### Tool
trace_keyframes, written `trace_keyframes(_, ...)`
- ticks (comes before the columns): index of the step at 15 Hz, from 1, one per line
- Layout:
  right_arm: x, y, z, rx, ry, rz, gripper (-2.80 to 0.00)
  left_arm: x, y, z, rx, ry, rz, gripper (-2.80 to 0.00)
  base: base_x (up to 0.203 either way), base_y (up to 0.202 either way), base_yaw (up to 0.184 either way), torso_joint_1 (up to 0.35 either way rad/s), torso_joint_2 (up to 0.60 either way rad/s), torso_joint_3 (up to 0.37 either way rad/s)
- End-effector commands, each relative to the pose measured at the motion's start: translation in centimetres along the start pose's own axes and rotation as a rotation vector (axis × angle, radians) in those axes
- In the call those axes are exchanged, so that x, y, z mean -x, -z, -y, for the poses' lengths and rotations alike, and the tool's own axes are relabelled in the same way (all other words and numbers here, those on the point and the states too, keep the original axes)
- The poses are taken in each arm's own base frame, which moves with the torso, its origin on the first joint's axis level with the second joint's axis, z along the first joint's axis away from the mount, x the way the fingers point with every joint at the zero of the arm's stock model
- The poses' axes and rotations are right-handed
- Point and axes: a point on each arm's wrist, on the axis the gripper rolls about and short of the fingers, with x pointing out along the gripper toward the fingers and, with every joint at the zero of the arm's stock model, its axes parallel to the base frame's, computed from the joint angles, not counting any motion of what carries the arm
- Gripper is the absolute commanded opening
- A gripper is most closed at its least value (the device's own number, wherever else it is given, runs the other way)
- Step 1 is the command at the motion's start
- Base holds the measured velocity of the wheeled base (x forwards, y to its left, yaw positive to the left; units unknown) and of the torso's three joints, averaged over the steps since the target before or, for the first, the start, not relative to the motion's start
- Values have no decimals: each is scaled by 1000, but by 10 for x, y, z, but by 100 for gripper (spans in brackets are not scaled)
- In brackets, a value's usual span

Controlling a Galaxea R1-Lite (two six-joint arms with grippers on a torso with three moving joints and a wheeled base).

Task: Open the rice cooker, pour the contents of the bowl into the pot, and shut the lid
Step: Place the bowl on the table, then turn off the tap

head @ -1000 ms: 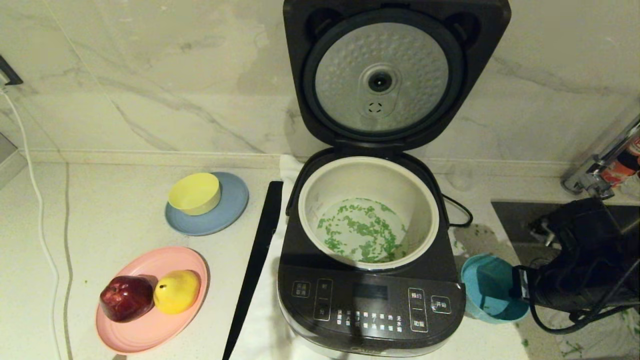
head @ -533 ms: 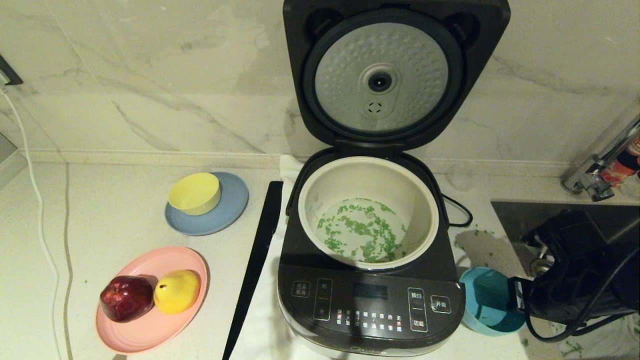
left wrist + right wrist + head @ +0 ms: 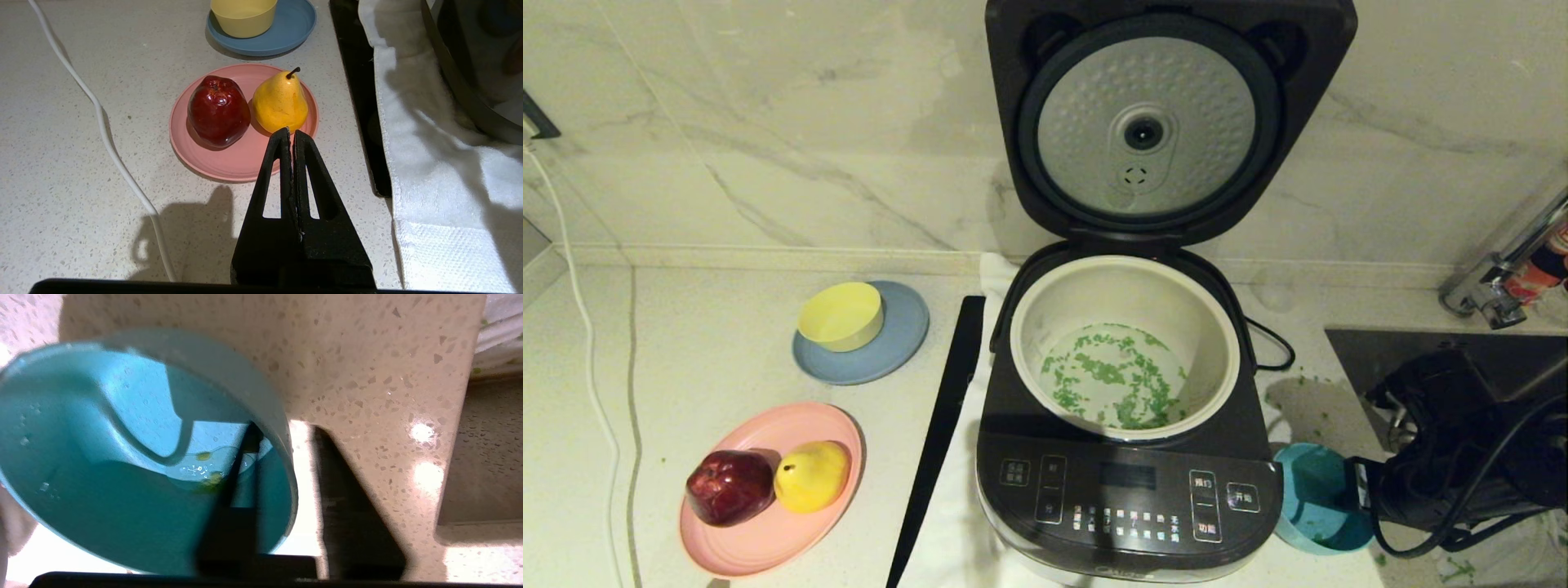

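Right gripper (image 3: pixel 282 498) has its fingers opening around the rim of the bowl (image 3: pixel 1311 502), low beside the rice cooker (image 3: pixel 1127 490). Contents (image 3: pixel 1111 380) are in the pot (image 3: pixel 1217 327). Next: finish the release, then swing down the upright lid (image 3: pixel 1168 122). Left gripper (image 3: pixel 292 134), fingers together, sits idle.

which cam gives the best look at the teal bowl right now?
Right wrist view: the teal bowl fills it, the right gripper open around its wall, one finger inside, only a few green bits left. Head view shows just part of the bowl beside the rice cooker. Left wrist view misses it.
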Motion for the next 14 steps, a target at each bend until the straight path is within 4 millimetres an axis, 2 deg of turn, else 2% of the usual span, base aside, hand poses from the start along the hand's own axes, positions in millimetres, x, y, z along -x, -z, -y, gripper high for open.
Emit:
trace_keyframes(1,4,-3,-1,-25,-9,20,0,0,2,0,-1,1,-6,-280,0,0,0,0,0,0)
trace_keyframes(3,13,-5,-2,-31,-20,51,0,0,2,0,-1,1,-6,-280,0,0,0,0,0,0)
trace_keyframes(4,24,-6,-2,-41,-38,90,0,0,2,0,0,1,-6,-280,0,0,0,0,0,0)
trace_keyframes(7,76,-15,1,-98,-107,273,0,0,2,0,-1,1,-6,-280,0,0,0,0,0,0)
trace_keyframes(9,109,-26,14,-158,-104,410,0,0,2,0,0,1,-6,-280,0,0,0,0,0,0)
trace_keyframes(10,122,-33,20,-183,-87,467,-280,0,2,0,0,1,-6,-280,0,0,0,0,0,0)
trace_keyframes(14,135,-45,42,-217,34,538,-280,0,2,0,0,1,-6,-280,0,0,0,0,0,0)
